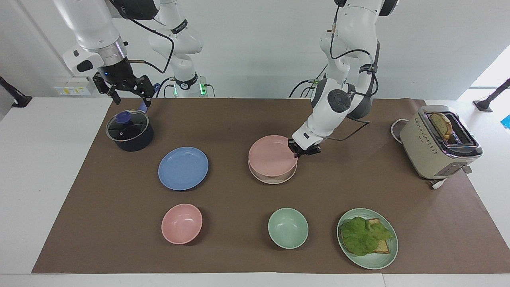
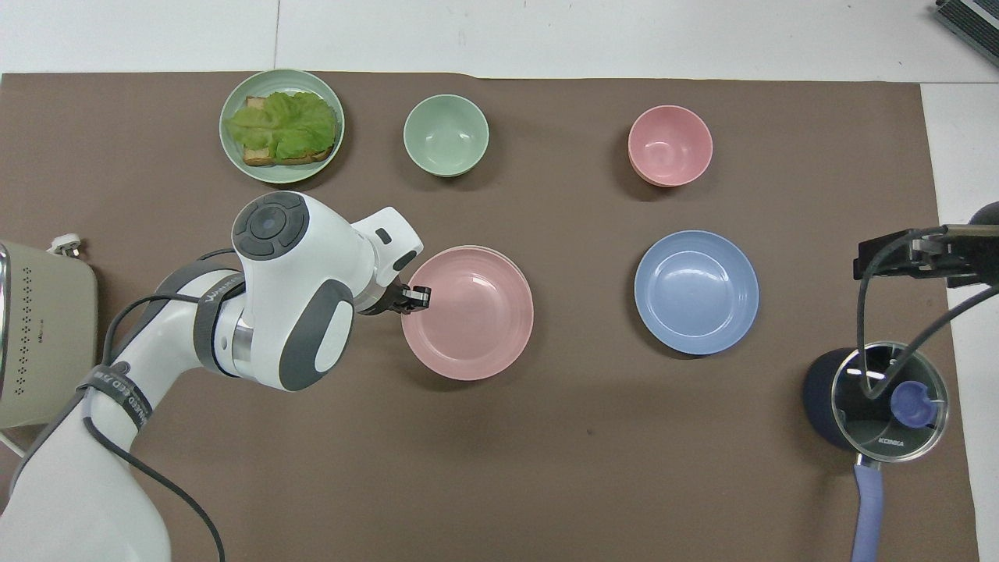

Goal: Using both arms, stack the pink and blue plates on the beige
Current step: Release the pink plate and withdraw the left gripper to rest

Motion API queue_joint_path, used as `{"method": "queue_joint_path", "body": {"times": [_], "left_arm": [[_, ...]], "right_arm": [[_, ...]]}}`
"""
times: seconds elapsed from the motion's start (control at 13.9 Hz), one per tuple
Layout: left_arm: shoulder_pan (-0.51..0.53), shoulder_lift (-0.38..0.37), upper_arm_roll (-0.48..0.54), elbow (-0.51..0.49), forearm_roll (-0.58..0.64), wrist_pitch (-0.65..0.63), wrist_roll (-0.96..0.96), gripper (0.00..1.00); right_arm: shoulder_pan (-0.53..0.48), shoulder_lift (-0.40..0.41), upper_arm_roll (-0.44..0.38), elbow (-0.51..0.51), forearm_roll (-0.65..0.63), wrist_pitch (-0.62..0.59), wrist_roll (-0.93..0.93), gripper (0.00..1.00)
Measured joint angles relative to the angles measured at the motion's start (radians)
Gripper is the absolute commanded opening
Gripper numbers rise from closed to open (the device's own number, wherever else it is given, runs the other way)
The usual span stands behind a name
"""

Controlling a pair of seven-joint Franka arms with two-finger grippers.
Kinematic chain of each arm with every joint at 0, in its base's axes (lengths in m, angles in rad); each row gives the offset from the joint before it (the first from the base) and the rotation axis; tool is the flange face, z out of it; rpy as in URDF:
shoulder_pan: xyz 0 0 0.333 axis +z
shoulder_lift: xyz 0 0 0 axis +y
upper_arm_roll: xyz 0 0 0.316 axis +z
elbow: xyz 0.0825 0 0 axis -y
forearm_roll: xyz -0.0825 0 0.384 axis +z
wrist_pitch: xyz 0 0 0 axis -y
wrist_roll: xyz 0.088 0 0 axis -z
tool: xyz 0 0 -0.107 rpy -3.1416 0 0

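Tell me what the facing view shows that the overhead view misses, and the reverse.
Only the facing view shows the beige plate as a rim under the pink plate and bread in the toaster. Only the overhead view shows the pot's long handle clearly. Both show the left gripper shut on the pink plate's rim and the blue plate lying alone.

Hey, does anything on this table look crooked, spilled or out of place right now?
Nothing stands out. The pink plate, gripped at its rim by the left gripper, sits squarely over the beige plate. The blue plate lies flat. The right gripper waits, open, high up near the pot.
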Motion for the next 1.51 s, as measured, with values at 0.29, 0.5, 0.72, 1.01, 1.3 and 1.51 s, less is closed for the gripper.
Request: {"method": "queue_joint_path", "body": {"times": [0.29, 0.5, 0.72, 1.01, 1.3, 1.51], "left_arm": [[-0.004, 0.000, 0.000, 0.000, 0.000, 0.009, 0.000, 1.00], [-0.004, 0.000, 0.000, 0.000, 0.000, 0.020, 0.000, 1.00], [-0.004, 0.000, 0.004, 0.002, 0.000, 0.024, 0.000, 1.00], [0.059, -0.009, 0.034, 0.038, 0.028, -0.021, 0.008, 1.00], [0.216, -0.029, 0.041, 0.154, 0.139, -0.198, 0.032, 1.00], [0.321, -0.059, 0.043, 0.175, 0.205, -0.224, 0.083, 1.00]], "right_arm": [[0.000, 0.000, 0.000, 0.000, 0.000, 0.000, 0.000, 1.00], [0.000, 0.000, 0.000, 0.000, 0.000, 0.000, 0.000, 1.00], [0.000, 0.000, -0.001, 0.000, 0.000, 0.000, 0.000, 1.00], [0.000, 0.000, -0.001, 0.000, 0.000, 0.000, 0.000, 1.00], [0.000, 0.000, -0.001, 0.000, 0.000, 0.026, -0.011, 1.00], [0.000, 0.000, -0.001, -0.005, 0.000, 0.060, -0.023, 1.00]]}}
